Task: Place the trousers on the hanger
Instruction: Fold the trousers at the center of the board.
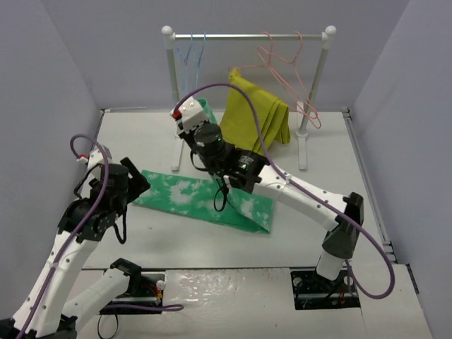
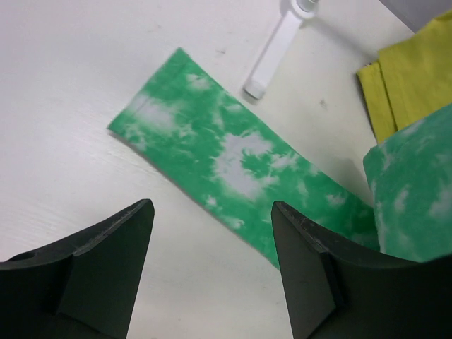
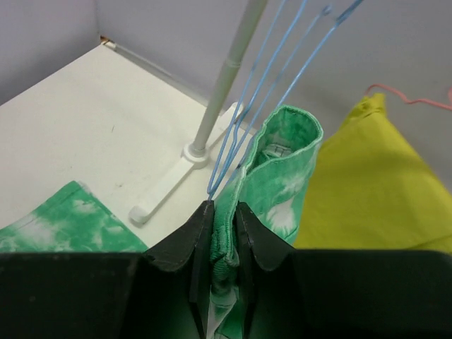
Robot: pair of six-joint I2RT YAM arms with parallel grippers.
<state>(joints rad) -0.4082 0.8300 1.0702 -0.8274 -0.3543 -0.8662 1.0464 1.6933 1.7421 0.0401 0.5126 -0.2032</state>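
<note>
R hand [image 3: 224, 209] pinches trousers [image 3: 282, 176] by blue hanger [image 3: 232, 138]; L hand [image 2: 212, 209] spread wide.

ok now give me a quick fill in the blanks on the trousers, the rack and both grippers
1. The right gripper is shut on the green ___.
2. The left gripper holds its jaws ___ above the table.
3. The hanger at the right gripper's fingertips is light ___.
4. The garment hanging at the rack is ___.
Missing words: trousers; open; blue; yellow.
</note>
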